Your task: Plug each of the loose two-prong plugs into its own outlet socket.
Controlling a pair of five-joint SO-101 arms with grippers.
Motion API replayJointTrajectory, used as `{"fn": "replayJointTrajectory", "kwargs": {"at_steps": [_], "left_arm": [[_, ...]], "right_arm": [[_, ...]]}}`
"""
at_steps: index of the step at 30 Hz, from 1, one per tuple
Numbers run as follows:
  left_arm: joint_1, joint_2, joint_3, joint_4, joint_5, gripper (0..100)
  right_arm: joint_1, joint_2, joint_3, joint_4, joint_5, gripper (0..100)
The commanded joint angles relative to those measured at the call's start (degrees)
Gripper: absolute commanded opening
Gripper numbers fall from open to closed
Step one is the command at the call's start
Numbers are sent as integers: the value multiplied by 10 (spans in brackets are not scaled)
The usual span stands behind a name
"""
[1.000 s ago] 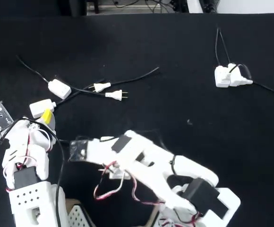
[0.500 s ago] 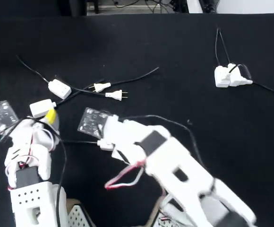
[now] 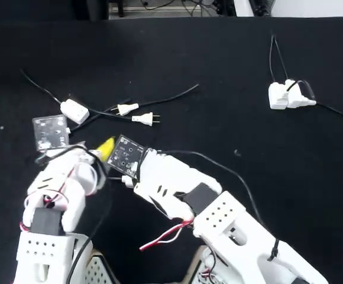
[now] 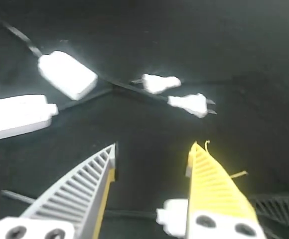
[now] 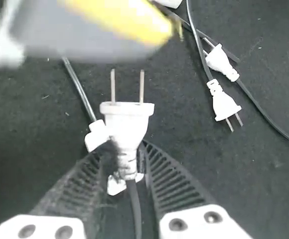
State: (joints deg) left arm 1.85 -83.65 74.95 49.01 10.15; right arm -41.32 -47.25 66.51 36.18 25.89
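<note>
Right gripper [image 5: 126, 152] is clamped on a two-prong plug [image 5: 127, 117], and left gripper [image 4: 152, 149] gapes apart. Near the table's [image 3: 219, 65] right edge, an outlet socket [image 3: 278, 96] already holds a corded plug [image 3: 301, 98].

No text, number or sign can be read anywhere: the loose plugs [image 3: 144, 119], the held plug [image 5: 126, 119], the sockets [image 3: 74, 110] and the table [image 3: 219, 65] show no legible print.
</note>
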Motion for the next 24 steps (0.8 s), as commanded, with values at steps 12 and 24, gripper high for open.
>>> {"fn": "replayJointTrajectory", "kwargs": {"at_steps": [12, 24], "left_arm": [[29, -6, 79, -106, -110, 234], [20, -6, 80, -105, -110, 234]], "right_arm": [[-11, -24, -33, 18, -32, 11], [-19, -24, -55, 23, -100, 11]]}}
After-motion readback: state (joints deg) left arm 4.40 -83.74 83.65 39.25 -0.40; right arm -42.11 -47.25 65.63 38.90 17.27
